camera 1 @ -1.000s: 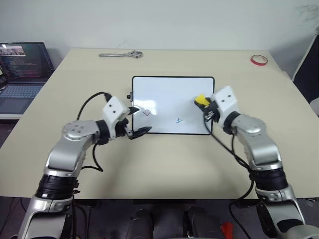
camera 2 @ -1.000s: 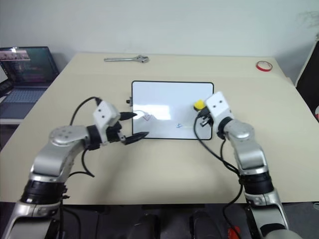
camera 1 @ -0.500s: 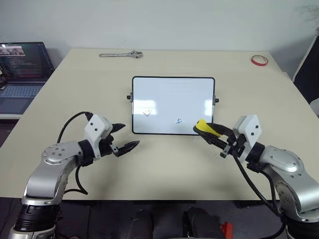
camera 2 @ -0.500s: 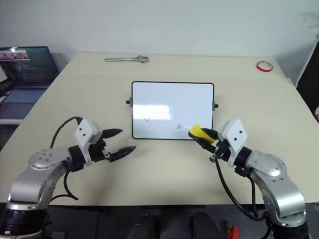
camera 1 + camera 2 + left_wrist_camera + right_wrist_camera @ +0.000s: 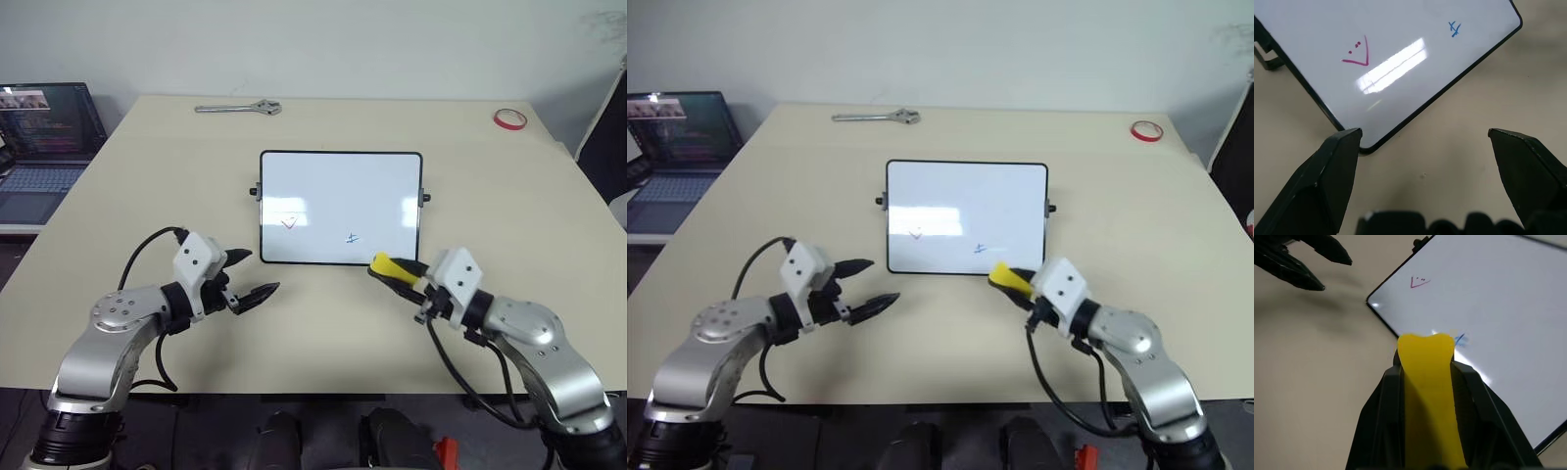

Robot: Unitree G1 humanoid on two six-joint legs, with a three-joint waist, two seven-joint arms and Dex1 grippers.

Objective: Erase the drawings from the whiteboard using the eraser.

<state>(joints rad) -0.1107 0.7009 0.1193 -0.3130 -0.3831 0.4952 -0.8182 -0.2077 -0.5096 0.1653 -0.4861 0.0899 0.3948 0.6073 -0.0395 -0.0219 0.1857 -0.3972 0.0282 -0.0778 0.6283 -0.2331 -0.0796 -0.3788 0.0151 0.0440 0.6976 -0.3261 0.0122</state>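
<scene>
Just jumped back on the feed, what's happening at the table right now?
The right tool is shut on the yellow eraser, holding it over the table just off the near right corner of the whiteboard. The left tool is open and empty near the board's near left corner. A red mark and a blue mark are on the board, so erasing isn't finished. A wrench and a red tape ring lie at the far edge.

wrench [image 5: 238, 108], red tape ring [image 5: 508, 118], laptop [image 5: 47, 137], table [image 5: 147, 196]
</scene>
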